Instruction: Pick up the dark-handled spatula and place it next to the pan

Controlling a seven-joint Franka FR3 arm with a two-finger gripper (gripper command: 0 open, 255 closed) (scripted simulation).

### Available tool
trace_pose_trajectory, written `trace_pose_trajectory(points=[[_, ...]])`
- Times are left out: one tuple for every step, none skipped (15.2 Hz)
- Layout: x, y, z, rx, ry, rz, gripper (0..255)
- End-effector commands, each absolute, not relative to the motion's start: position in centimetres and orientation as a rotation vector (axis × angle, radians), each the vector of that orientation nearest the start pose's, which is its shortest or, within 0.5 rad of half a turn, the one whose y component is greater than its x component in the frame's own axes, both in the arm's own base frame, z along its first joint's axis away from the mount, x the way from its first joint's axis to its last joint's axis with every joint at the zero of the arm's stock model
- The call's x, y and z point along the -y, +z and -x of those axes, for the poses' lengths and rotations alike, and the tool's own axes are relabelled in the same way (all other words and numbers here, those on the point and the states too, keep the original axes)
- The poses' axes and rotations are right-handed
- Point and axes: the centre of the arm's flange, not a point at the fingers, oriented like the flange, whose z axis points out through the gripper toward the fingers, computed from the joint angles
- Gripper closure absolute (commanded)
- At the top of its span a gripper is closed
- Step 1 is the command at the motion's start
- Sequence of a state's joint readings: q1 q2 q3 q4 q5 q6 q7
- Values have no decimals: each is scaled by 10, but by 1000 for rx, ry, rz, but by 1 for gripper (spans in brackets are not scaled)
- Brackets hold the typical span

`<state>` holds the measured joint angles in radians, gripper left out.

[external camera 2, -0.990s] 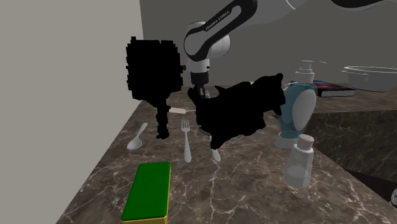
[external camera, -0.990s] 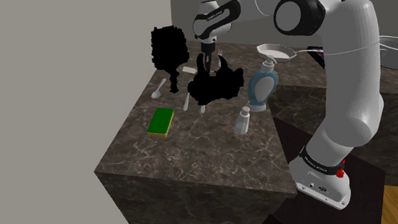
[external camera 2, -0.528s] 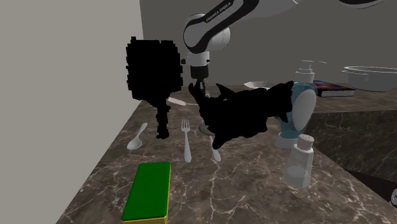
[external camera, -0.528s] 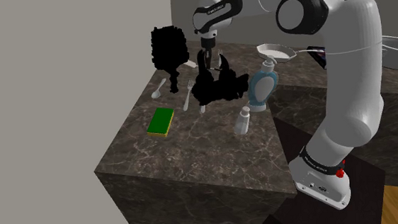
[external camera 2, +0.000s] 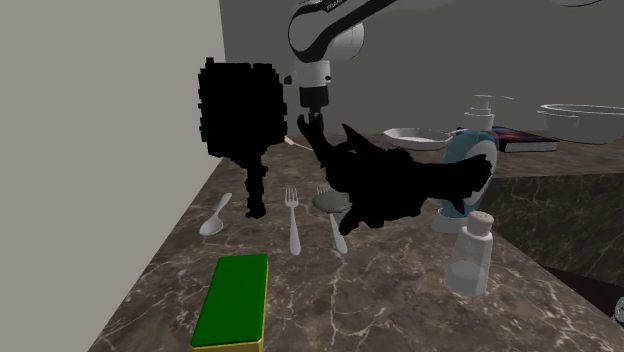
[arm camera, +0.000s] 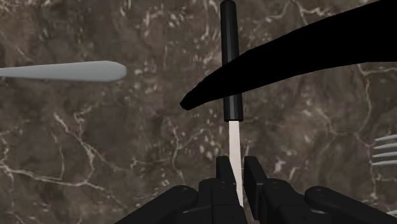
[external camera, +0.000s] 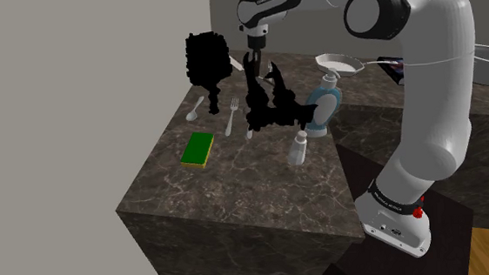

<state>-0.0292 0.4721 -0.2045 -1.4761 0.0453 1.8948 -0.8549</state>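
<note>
**Q:** Shoulder view, status?
**A:** The arm [external camera: 422, 78] is reaching over the dark marbled counter [external camera: 237, 194]. The claw [external camera: 252, 67] is hanging above the counter's far part. A ragged black shape [external camera: 271, 109] is spreading just below it, so the spatula cannot be made out here. A second black shape [external camera: 207, 60] is standing by the wall. A green sponge [external camera: 199, 149], a fork [external camera: 231, 117] and a spoon [external camera: 198, 107] are lying on the counter. A shaker [external camera: 298, 148] and a blue bottle [external camera: 324, 108] are standing on it. The white pan [external camera: 338, 63] is sitting beyond the bottle, well apart from the claw.

**Q:** Second exterior view?
**A:** The claw [external camera 2: 308, 118] is pointing down, clear of the counter [external camera 2: 400, 310]. The black shape [external camera 2: 400, 185] is running from under the claw toward the bottle [external camera 2: 472, 160]. A grey-headed utensil [external camera 2: 330, 203] is lying just beside the fork [external camera 2: 293, 222]. The pan [external camera 2: 410, 133] is showing behind the black shape.

**Q:** Wrist view, grip condition?
**A:** The claw [arm camera: 238, 164] is clamping the spatula [arm camera: 233, 108] by its pale blade, both fingers [arm camera: 224, 167] pressing on it. The dark handle is extending straight away from the claw, over the counter. The black shape [arm camera: 299, 51] is crossing the handle. Whether the handle's far end is touching the counter cannot be told. Fork tines [arm camera: 385, 151] are showing to one side.
</note>
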Motion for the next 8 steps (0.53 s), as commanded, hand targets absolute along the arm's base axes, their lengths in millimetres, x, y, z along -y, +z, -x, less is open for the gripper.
trace_pose_trajectory(points=[[135,418,-674,972,100,3008,255],[135,423,-674,972,100,3008,255],[135,428,-674,972,100,3008,255],[135,434,-674,972,100,3008,255],[135,439,-674,972,100,3008,255],[135,444,-674,972,100,3008,255],[135,449,-674,972,100,3008,255],[135,455,-674,972,100,3008,255]])
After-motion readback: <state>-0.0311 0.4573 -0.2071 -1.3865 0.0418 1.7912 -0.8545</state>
